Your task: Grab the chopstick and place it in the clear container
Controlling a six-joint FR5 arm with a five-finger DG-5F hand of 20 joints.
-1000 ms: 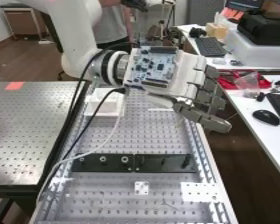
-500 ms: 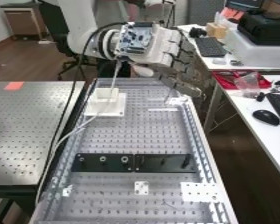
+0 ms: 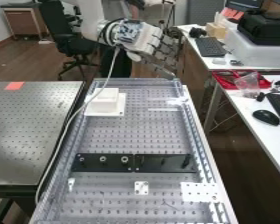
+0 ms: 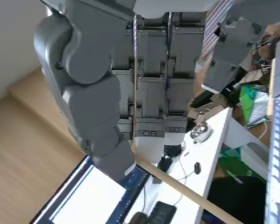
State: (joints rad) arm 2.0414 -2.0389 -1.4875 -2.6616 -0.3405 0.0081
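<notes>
The hand point(image 3: 150, 40) pinches the chopstick point(image 4: 184, 188), so the grab looks done; next it must line up over the clear container.

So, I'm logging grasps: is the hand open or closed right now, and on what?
Hand: closed on the chopstick, which juts out at a slant past the fingertips.

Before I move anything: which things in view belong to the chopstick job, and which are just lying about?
Job:
- hand
- chopstick, at the thumb and fingers
- clear container: can't pick it out for certain

Lying about, by the look of it:
- black mouse
- black keyboard
- red tray
- black plates on the bench
</notes>
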